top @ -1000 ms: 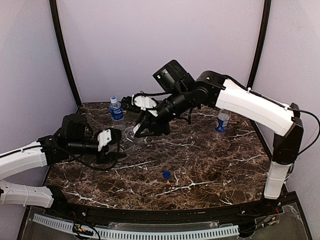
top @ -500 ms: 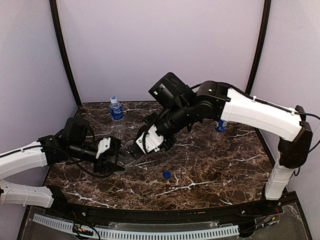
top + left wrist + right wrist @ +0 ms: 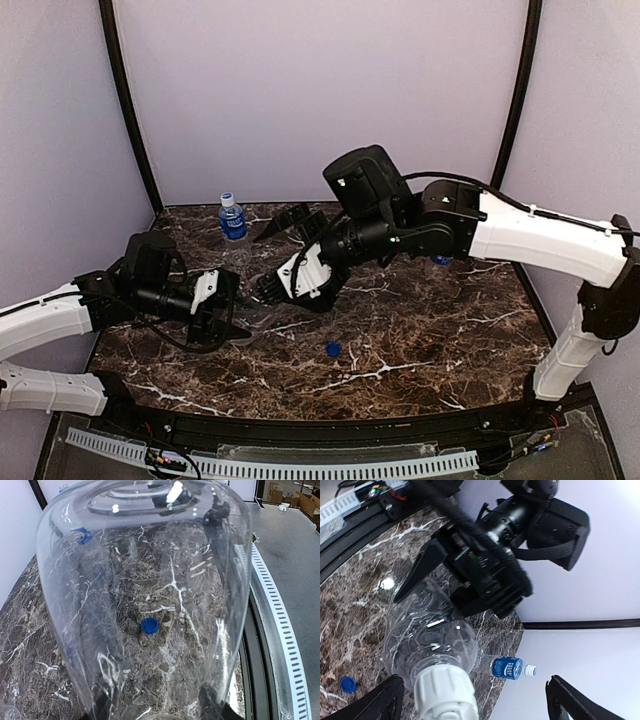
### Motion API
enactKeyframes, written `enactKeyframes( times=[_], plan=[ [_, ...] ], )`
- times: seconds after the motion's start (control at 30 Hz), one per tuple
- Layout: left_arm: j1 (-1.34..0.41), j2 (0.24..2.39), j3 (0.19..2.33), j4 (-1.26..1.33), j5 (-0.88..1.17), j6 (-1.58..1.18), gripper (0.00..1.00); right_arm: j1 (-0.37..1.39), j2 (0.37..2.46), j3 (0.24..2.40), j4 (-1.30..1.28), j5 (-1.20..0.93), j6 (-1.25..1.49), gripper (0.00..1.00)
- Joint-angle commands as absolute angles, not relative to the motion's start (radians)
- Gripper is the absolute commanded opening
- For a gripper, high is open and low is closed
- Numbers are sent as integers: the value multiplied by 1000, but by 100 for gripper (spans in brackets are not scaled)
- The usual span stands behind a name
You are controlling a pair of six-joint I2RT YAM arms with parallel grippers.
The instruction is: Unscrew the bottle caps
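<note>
My left gripper (image 3: 222,305) is shut on the body of a clear unlabelled bottle (image 3: 243,300), held tilted well above the table. The bottle (image 3: 150,580) fills the left wrist view, with my fingers (image 3: 215,707) at the lower edge. A white cap (image 3: 445,692) sits on its neck. My right gripper (image 3: 475,680) stands open, wide of that cap and not touching it; in the top view it (image 3: 272,265) hovers at the bottle's neck end. A loose blue cap (image 3: 333,349) lies on the table. A blue-labelled bottle (image 3: 232,218) stands capped at the back left.
Another bottle (image 3: 441,259) at the back right is almost wholly hidden behind my right arm. Purple walls close in the dark marble table (image 3: 420,330) on three sides. A black rail with a white slotted strip (image 3: 300,465) runs along the near edge.
My right gripper has opened off the white cap, which it gripped before. The right gripper turned nearly in place. The left gripper kept its hold on the bottle and barely moved.
</note>
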State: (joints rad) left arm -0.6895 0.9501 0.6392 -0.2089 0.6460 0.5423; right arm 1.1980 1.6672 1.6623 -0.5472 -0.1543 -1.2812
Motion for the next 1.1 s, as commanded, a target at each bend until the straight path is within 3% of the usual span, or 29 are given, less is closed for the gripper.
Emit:
enactKeyframes(
  times=[0.0, 0.17, 0.37, 0.5, 0.63, 0.8, 1.07],
  plan=[
    [-693, 928, 643, -175, 631, 540, 26, 1207, 1601, 1635, -394, -198, -1096, 99],
    [-692, 921, 602, -10, 448, 495, 26, 1189, 1601, 1688, -412, -231, -764, 99],
    [-692, 923, 529, 223, 123, 546, 26, 1089, 1705, 1865, -479, -283, -160, 98],
    [-692, 928, 518, 281, 32, 588, 25, 1056, 1827, 2031, -618, -86, 150, 83],
    [-692, 932, 514, 282, 13, 605, 25, 1059, 1923, 2188, -738, -83, 259, 76],
    [-691, 932, 508, 283, 12, 609, 25, 1060, 1942, 2188, -748, -107, 281, 74],
    [-692, 940, 506, 294, 13, 627, 25, 1061, 1948, 2164, -777, -186, 278, 61]
  ],
)
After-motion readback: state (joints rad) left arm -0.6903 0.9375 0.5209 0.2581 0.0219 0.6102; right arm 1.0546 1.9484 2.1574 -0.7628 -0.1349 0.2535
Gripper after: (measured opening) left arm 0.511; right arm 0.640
